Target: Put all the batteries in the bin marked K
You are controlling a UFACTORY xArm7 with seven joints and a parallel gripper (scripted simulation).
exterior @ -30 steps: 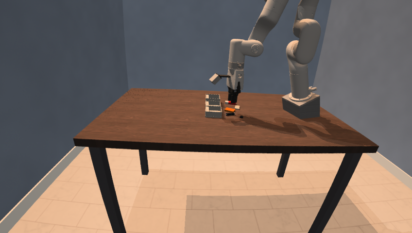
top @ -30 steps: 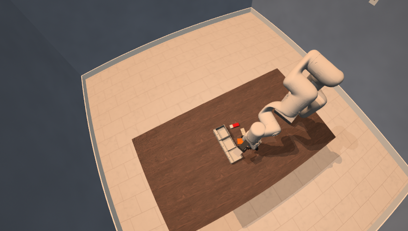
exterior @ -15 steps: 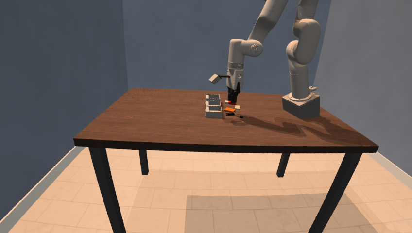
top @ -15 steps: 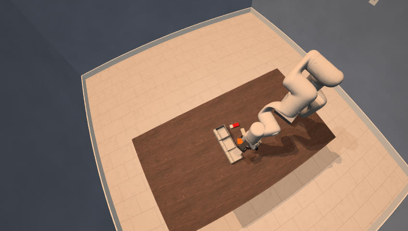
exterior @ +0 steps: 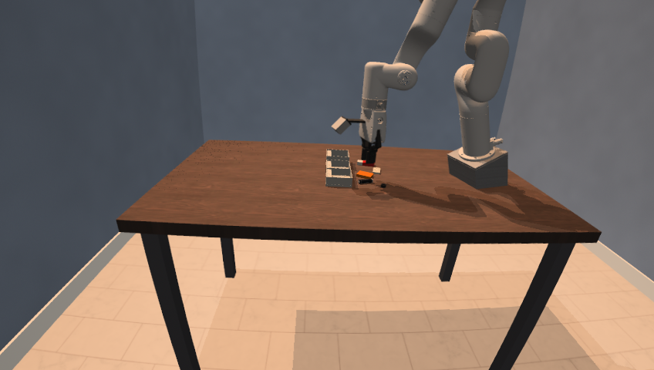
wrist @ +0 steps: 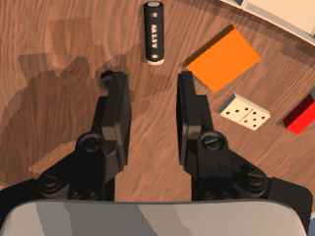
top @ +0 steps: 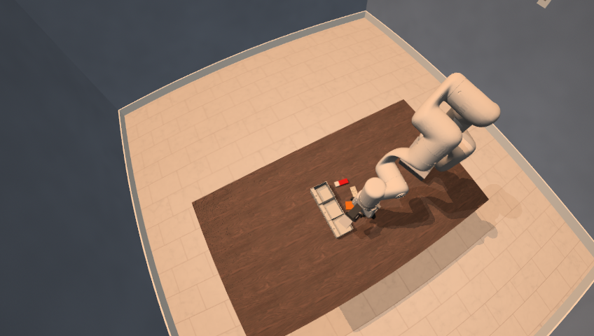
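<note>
Black battery: a dark cylinder [wrist: 154, 33] lies flat on the wooden table [exterior: 257, 192], just beside the bins' long wall and ahead of the fingertips; not in any bin.
Second dark piece: in the exterior view a small black object [exterior: 382, 185] rests a little apart from the battery; too small to tell whether it is another battery.
Bins: a row of three pale bins [top: 329, 208] stands on the table; no letter marks can be read, so which one is K cannot be told.
Bin contents: the compartments seen from the top and wrist views look bare, so by appearance no battery has been sorted yet.
Other things: an orange card [wrist: 223, 59], a domino [wrist: 244, 112] and a red-and-white block [top: 341, 182] lie on the table near the bins, where they are meant to be left.
Gripper: the gripper [wrist: 153, 86] hangs low over the wood, its fingers set to a narrow, partial gap.
Hold: nothing sits between the jaws and they touch no object; bare wood shows in the gap.
Progress: judged early, with the pick, the carry to K and the release all left to do.
</note>
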